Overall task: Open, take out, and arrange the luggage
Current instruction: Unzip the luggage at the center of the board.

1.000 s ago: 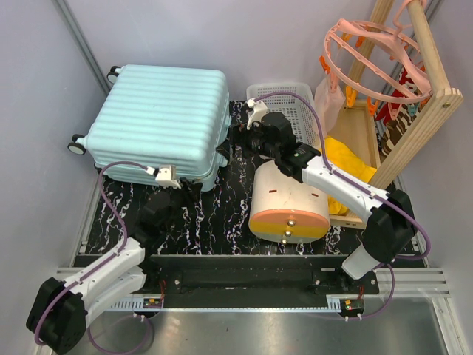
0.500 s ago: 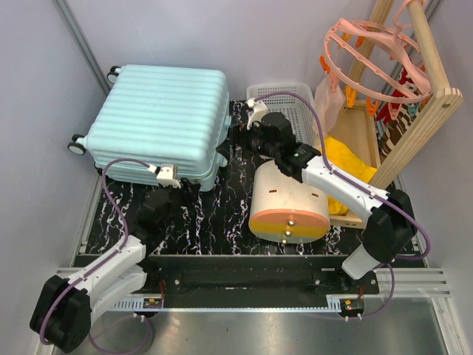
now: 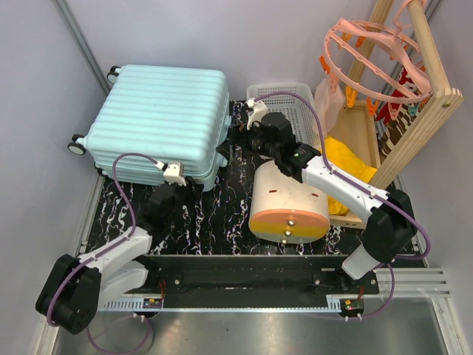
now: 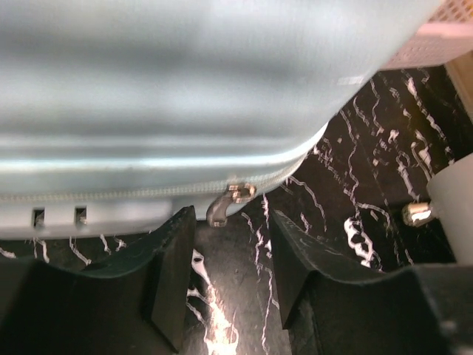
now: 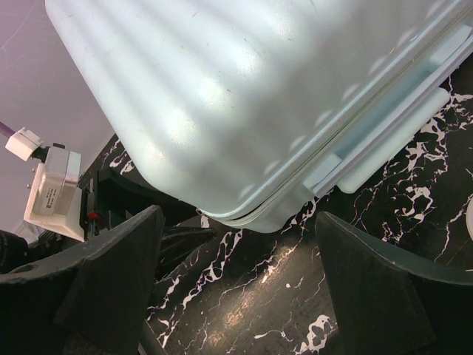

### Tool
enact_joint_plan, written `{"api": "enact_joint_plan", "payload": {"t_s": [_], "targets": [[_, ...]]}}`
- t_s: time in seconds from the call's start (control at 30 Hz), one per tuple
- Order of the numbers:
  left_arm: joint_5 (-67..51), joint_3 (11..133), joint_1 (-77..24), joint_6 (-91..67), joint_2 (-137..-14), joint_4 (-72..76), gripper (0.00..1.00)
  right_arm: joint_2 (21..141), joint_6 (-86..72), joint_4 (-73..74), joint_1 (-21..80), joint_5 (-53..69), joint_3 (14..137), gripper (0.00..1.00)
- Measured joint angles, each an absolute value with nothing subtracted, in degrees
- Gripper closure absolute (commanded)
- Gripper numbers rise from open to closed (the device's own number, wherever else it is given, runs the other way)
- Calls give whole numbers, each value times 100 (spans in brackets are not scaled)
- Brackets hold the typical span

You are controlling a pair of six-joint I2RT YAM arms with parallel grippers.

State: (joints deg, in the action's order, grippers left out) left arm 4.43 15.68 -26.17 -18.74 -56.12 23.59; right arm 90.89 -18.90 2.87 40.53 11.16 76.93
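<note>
Pale grey walls (image 3: 222,37) close in the work cell in the top external view, and the tabletop (image 3: 222,214) is black with white marbling, bounded at the bottom of the frame by a metal rail (image 3: 259,285). The luggage (image 3: 159,118) lies flat and closed at upper left, wheels towards the left wall. A white mesh basket (image 3: 292,100) sits at upper centre, with a cream cylinder (image 3: 288,200) below it. A wooden rack (image 3: 425,111) with a pink hoop hanger (image 3: 377,59) fills the upper right, and a yellow cloth (image 3: 347,166) lies at its foot. The left gripper (image 3: 185,186) is at the case's lower edge. The right gripper (image 3: 238,137) is beside the case's lower right corner.

Left wrist view: the luggage (image 4: 185,89) fills the upper frame. Its zipper pull (image 4: 229,200) hangs just above the left gripper (image 4: 229,244), whose jaws stand apart and untouched by it. Marbled tabletop (image 4: 355,207) shows at right.

Right wrist view: the luggage (image 5: 244,96) occupies the upper frame above the tabletop (image 5: 281,296), with grey wall (image 5: 29,44) at upper left. The right gripper (image 5: 238,222) has its jaws wide apart and holds nothing.
</note>
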Motion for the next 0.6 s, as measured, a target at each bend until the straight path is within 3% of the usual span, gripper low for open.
{"api": "enact_joint_plan", "payload": {"t_s": [0.3, 0.53, 0.6], "targets": [[530, 1688, -2615, -1988, -6007, 2663, 65, 9089, -1883, 290, 4053, 1116, 7693, 7], [744, 1712, -2615, -2099, -6099, 2635, 86, 9089, -1863, 290, 4053, 1116, 7693, 6], [784, 1712, -2615, -2137, -6099, 2628, 96, 9089, -1859, 290, 4053, 1116, 7693, 7]]}}
